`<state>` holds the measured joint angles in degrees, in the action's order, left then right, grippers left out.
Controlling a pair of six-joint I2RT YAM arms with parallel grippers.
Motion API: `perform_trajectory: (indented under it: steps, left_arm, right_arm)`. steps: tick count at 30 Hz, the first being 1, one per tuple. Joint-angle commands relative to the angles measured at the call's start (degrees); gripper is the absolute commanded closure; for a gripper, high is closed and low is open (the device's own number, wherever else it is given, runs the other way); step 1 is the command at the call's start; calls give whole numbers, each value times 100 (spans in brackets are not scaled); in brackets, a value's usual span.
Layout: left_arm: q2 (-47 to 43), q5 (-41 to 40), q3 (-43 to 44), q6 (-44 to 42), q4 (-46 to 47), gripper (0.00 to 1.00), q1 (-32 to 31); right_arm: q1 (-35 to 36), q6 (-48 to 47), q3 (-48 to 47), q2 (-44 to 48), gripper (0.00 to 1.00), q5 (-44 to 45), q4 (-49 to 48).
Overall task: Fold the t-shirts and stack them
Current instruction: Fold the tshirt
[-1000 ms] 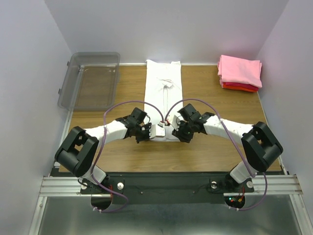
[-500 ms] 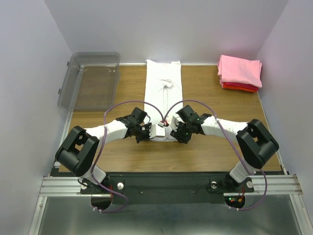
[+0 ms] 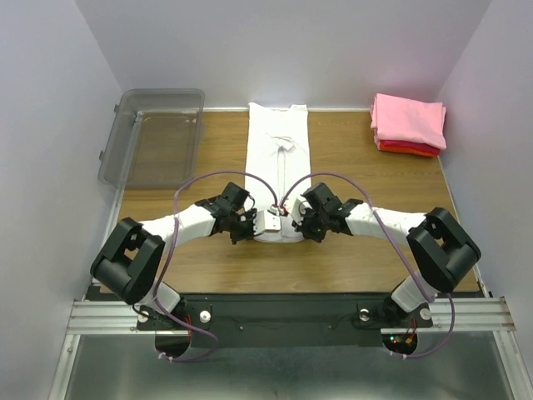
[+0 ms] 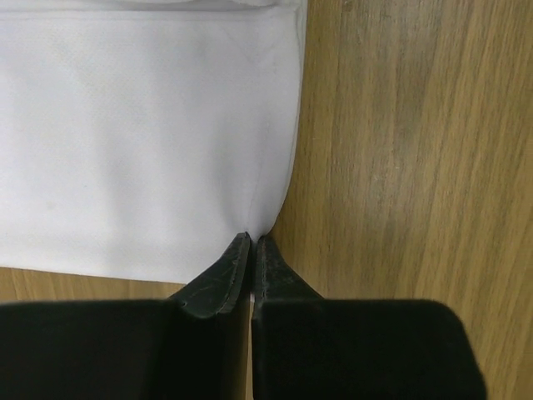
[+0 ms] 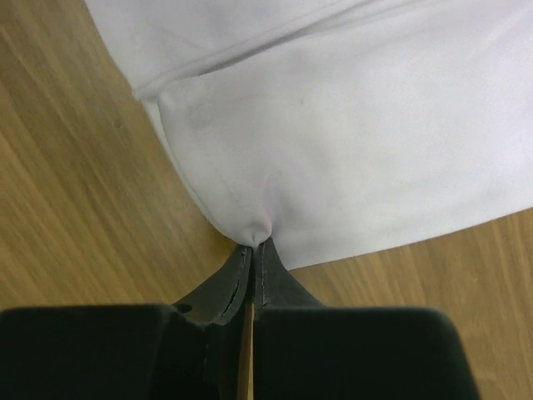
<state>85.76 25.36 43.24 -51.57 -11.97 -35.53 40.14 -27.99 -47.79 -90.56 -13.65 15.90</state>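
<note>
The white t-shirt [image 3: 279, 158] lies as a long narrow strip down the middle of the table, collar end far from me. My left gripper [image 3: 250, 227] is shut on its near left corner; in the left wrist view the cloth [image 4: 141, 142] is pinched at the fingertips of that gripper [image 4: 252, 242]. My right gripper [image 3: 301, 225] is shut on the near right corner, where the cloth [image 5: 375, 125] puckers into the tips of that gripper [image 5: 254, 247]. A folded pink t-shirt [image 3: 408, 118] rests on a folded red t-shirt [image 3: 406, 148] at the far right.
A clear grey plastic bin [image 3: 154, 137] sits at the far left, partly over the table's left edge. Bare wooden tabletop [image 3: 375, 175] lies on both sides of the white strip. Grey walls close in the table on three sides.
My right gripper has shut on the white t-shirt's near right corner. The left gripper has kept its hold and place.
</note>
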Motion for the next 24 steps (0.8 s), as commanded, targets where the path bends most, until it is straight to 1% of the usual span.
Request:
perform_trajectory:
  steps: [1, 6, 11, 13, 15, 16, 19, 20, 24]
  left_arm:
    - [-699, 214, 70, 253, -297, 100, 37]
    - [-1130, 469, 272, 419, -683, 100, 37]
    - [-1666, 890, 228, 560, -1211, 100, 37]
    - [-1772, 1005, 289, 595, -1430, 100, 37]
    - [-1825, 988, 395, 709, -1466, 100, 37]
    - [-1834, 892, 456, 736, -1432, 100, 37]
    - [-1747, 786, 798, 780, -1317, 100, 98]
    - [-1616, 768, 904, 763, -1300, 100, 125]
    - [-1334, 733, 1212, 657, -1072, 100, 406]
  right_arm:
    - [126, 109, -54, 398, 100, 21, 773]
    - [134, 232, -406, 750, 100, -234, 1494]
    - [266, 425, -599, 1250, 99, -620, 2143]
    - [301, 548, -635, 1374, 99, -761, 2241]
    - [301, 593, -714, 1454, 100, -692, 2304]
    - [301, 567, -766, 1454, 99, -457, 2312]
    - [267, 330, -1029, 1288, 99, -156, 2303]
    - [223, 216, -1248, 1200, 99, -86, 2303]
    - [-120, -39, -1847, 787, 99, -156, 2295]
